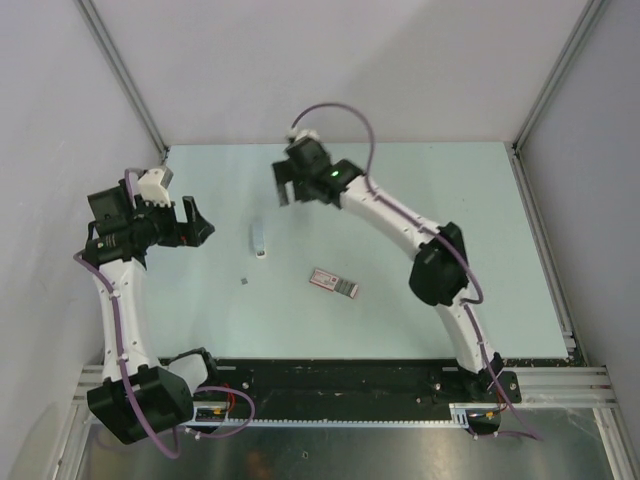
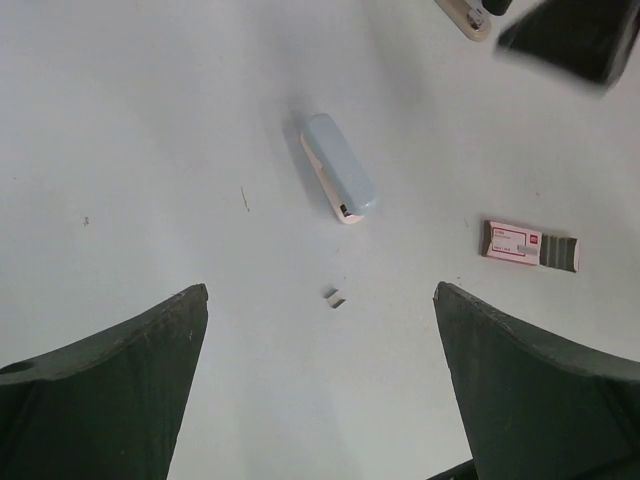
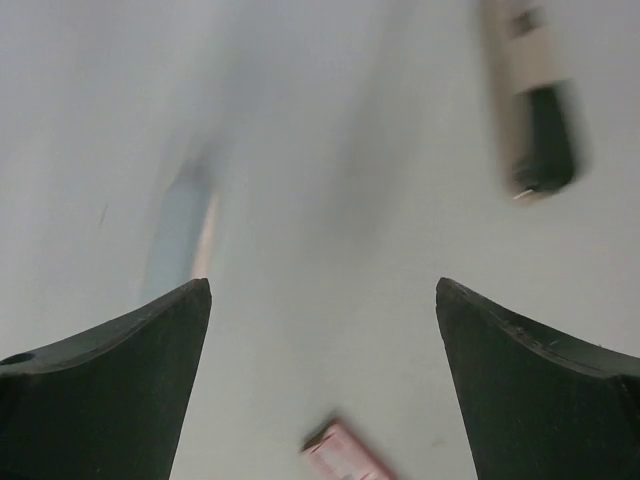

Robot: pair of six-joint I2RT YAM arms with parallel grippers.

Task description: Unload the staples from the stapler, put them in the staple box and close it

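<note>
Left claw [image 1: 196,221]: spread wide, holding nothing, over the worktop [image 1: 500,200] toward its left edge. Right claw [image 1: 284,184]: also wide and holding nothing, nearer the far edge. Stapler [image 1: 259,240]: lies closed between them, touched by neither. Staples [image 1: 246,283]: one short strip lies apart from the stapler, toward the near edge, left of a pink-and-white box [image 1: 333,282].

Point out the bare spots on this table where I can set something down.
Widest bare patch: the table right of the right arm. A bare strip also lies between the near edge and the staples and pink box. Crowded: the middle, around the stapler, between left gripper and right gripper.
</note>
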